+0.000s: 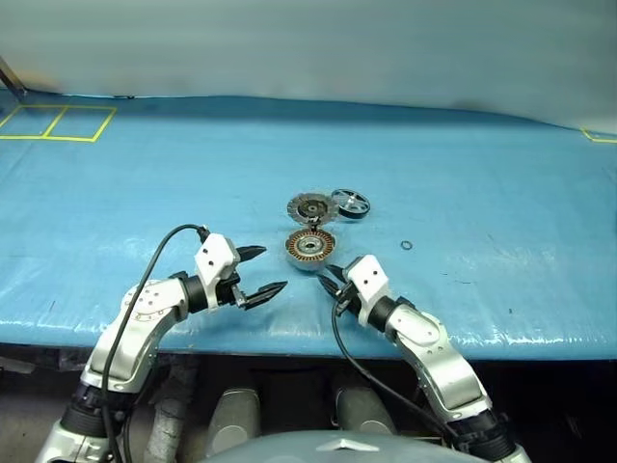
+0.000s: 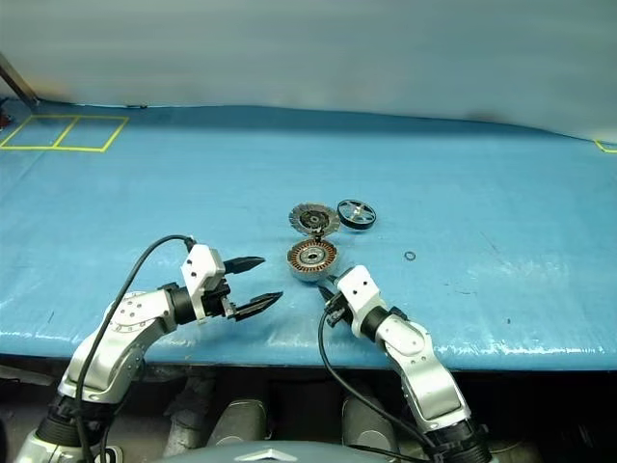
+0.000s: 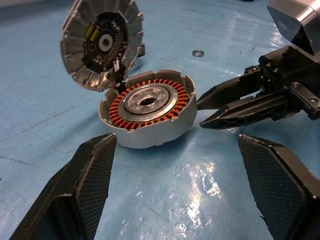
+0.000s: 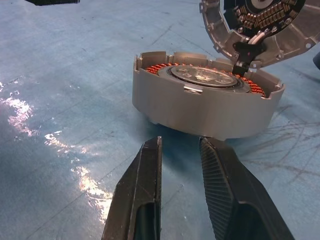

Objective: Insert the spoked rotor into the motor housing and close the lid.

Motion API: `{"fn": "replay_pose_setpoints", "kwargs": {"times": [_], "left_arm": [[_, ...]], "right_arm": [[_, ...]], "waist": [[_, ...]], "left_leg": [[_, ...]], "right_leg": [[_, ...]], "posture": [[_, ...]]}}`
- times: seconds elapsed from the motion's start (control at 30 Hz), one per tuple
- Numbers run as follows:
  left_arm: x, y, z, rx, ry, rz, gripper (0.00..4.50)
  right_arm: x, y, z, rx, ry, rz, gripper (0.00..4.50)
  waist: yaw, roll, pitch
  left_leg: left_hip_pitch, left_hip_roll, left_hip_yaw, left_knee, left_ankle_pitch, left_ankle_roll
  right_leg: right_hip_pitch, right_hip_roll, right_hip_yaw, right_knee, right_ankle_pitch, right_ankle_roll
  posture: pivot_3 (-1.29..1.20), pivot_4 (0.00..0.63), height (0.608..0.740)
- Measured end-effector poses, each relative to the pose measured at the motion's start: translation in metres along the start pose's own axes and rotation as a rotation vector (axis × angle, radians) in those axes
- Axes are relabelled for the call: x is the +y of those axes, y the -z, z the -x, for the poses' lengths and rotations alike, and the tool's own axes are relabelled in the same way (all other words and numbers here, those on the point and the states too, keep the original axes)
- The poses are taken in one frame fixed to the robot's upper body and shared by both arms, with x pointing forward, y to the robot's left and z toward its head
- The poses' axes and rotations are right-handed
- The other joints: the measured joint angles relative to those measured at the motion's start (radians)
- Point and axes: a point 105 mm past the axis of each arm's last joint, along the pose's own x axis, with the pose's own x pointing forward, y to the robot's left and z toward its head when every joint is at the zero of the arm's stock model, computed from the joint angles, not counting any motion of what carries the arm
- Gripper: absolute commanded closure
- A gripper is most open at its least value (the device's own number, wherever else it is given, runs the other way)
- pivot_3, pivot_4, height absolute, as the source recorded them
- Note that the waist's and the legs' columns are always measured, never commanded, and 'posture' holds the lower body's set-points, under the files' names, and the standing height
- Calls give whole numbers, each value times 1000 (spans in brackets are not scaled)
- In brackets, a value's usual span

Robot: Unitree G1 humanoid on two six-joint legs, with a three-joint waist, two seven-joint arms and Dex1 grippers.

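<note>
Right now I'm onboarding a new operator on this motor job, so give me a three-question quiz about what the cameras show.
1. True or false: the spoked rotor already sits inside the motor housing.
2. How does the lid stand? A) shut over the windings B) swung open, hinged at the housing's far edge C) lying apart from the housing
3. Which gripper has the wider-set jaws, the left gripper or the right gripper?

Key:
1. False; it lies on the blue table beside the lid.
2. B
3. The left gripper; the right gripper's jaws stand a narrow gap apart, near the housing's side.
</note>
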Motion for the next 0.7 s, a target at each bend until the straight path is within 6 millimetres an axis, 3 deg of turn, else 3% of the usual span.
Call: {"fn": "replay_pose_setpoints", "kwargs": {"times": [0.2, 0.5, 0.7], "left_arm": [[1, 2, 0, 10, -2, 0, 343], [1, 2, 0, 11, -3, 0, 343], [0, 2, 0, 6, -1, 1, 343]], "right_arm": [[0, 13, 12, 76, -44, 27, 3269], [-20, 21, 26, 123, 28, 48, 3269], [-65, 3, 35, -6, 315, 64, 3269]], "waist": [[1, 0, 0], [0, 0, 0], [1, 0, 0]], "left_leg": [[0, 0, 0, 0, 0, 0], [0, 0, 0, -1, 0, 0], [-1, 0, 1, -1, 0, 0]], "right_leg": [[0, 0, 0, -1, 0, 0], [-1, 0, 0, -1, 0, 0], [0, 0, 1, -1, 0, 0]], "posture": [[0, 150, 740], [0, 150, 740], [0, 150, 740]]}}
